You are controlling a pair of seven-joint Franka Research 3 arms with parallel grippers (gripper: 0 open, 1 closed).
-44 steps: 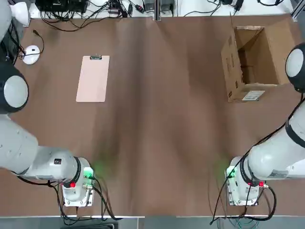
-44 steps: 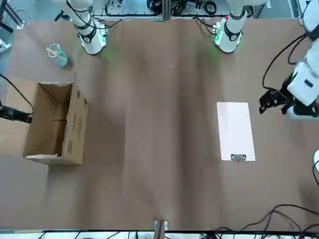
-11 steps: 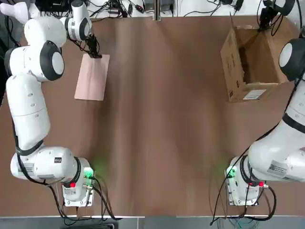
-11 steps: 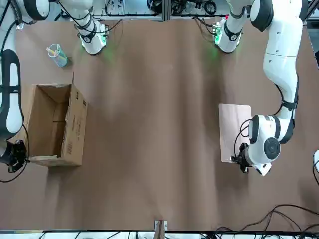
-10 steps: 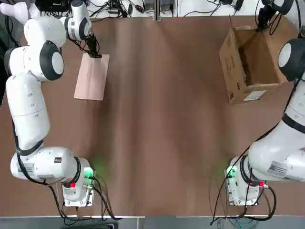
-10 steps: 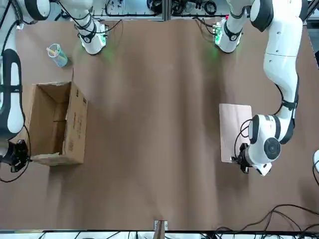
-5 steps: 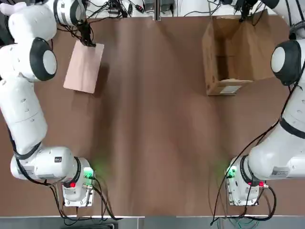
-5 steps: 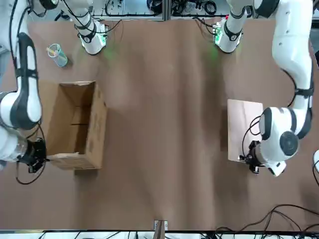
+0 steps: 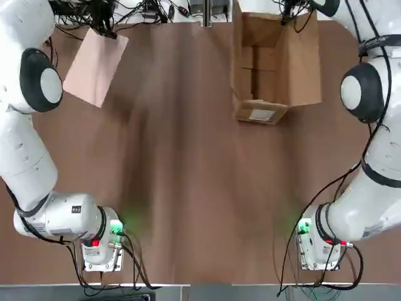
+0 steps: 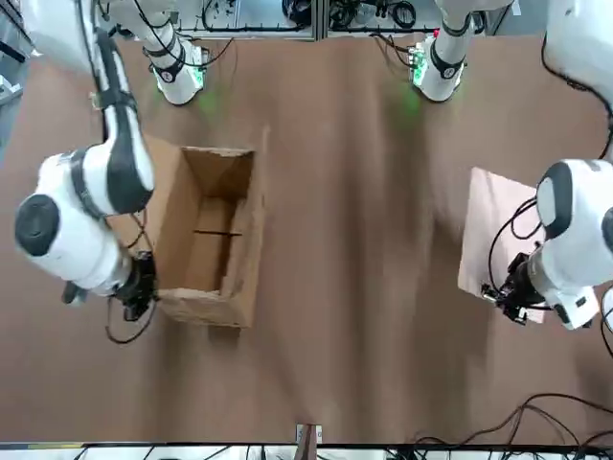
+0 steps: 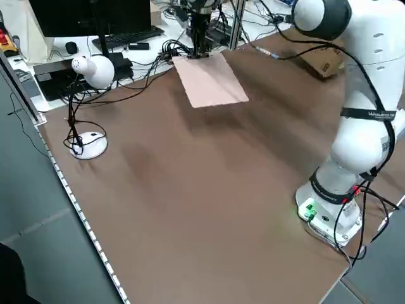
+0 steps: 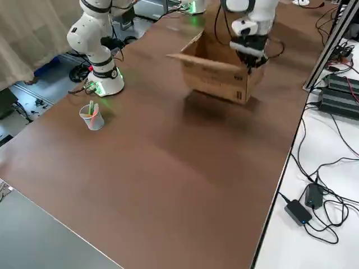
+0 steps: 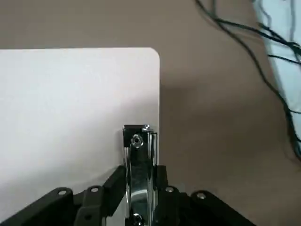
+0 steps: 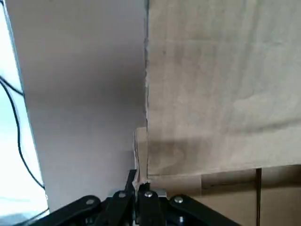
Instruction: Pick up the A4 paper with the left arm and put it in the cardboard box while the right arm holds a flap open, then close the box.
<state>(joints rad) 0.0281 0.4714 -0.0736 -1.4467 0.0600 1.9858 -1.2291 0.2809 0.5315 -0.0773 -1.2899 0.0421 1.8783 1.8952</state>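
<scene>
Cardboard box point(image 9: 272, 59) stands open on the table point(image 9: 188, 188), one flap pinched by the right gripper point(image 14: 140, 186) at the box's far edge. Well apart from the box, the left gripper point(image 13: 137, 188) clamps the metal clip point(image 13: 138, 160) of the A4 paper point(image 9: 94, 59), which hangs tilted above the table.

We are seeing a pale pinkish-tan A4 paper point(image 9: 95, 66) with a shiny silver clip point(image 13: 139, 162), and a brown corrugated cardboard box point(image 9: 274, 59) wearing a white label point(image 9: 262, 115). The surface point(image 9: 188, 188) is showing dull brown. White arms are glowing green at their bases point(image 9: 115, 227).
</scene>
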